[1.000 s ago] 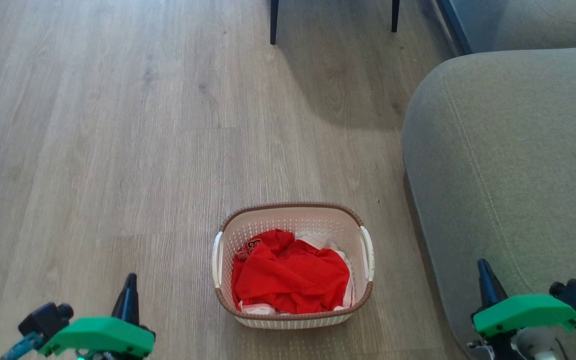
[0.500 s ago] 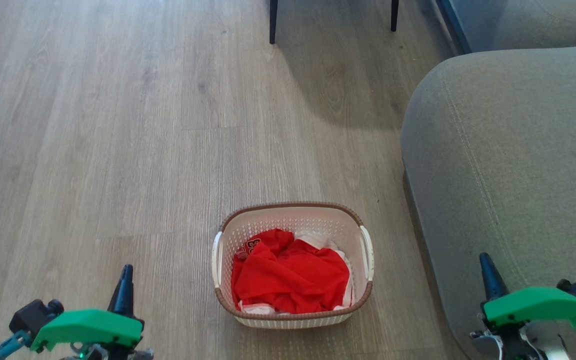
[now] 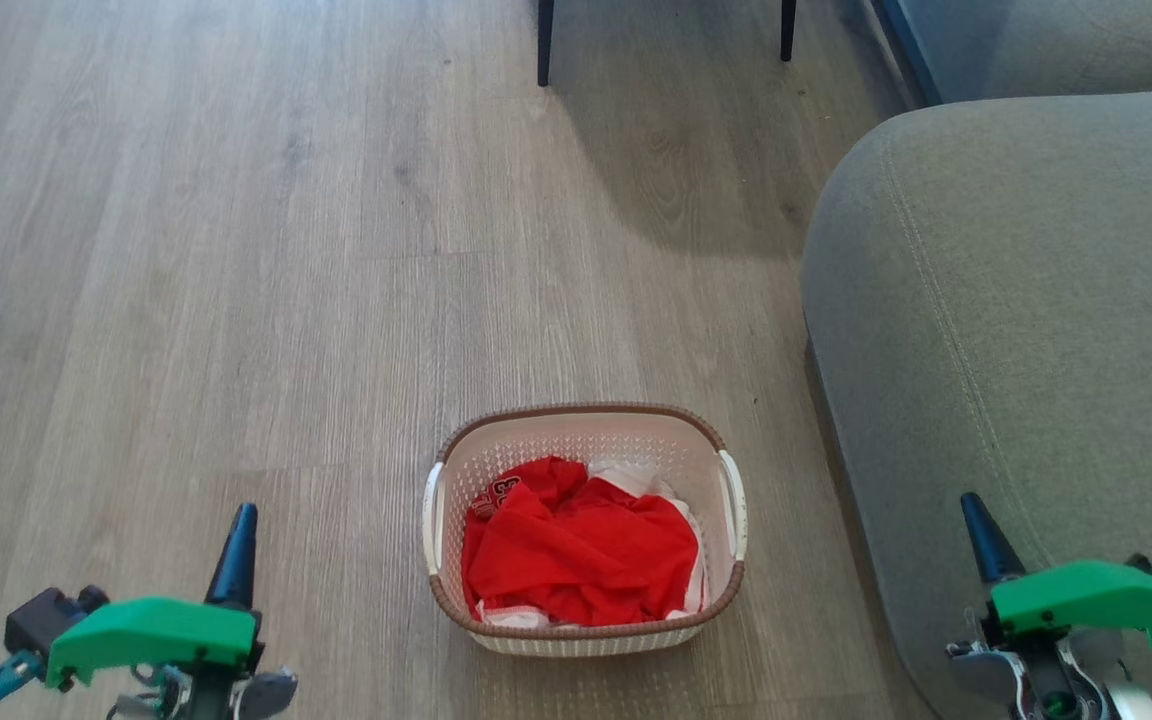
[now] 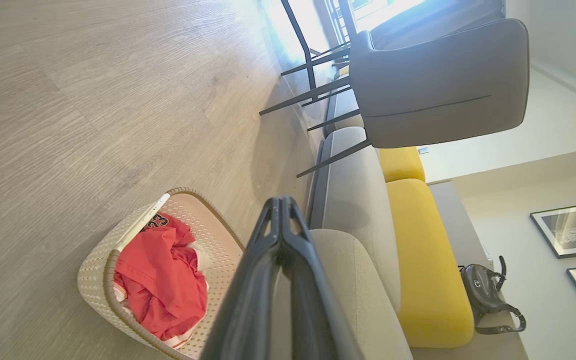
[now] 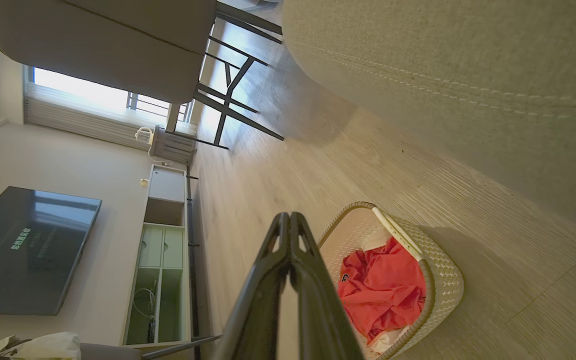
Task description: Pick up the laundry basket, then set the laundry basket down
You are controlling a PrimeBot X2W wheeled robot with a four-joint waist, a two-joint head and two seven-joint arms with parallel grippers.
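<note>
Two grippers hang low on either side of the laundry basket (image 3: 576, 445), and neither touches it. The left gripper (image 3: 239, 530) is at the lower left of the head view, well apart from the basket. Its wrist view shows the two dark fingers pressed together with the tips meeting and nothing held. The right gripper (image 3: 976, 525) is at the lower right, in front of the grey sofa (image 3: 1016, 330), and its fingers are likewise pressed together and empty. The basket stands upright on the wood floor (image 3: 236, 250), near the sofa. Red clothes (image 3: 581, 550) and some white cloth (image 3: 636, 480) are bunched inside it. Beyond it, two dark chair legs (image 3: 546, 40) stand on the floor.
</note>
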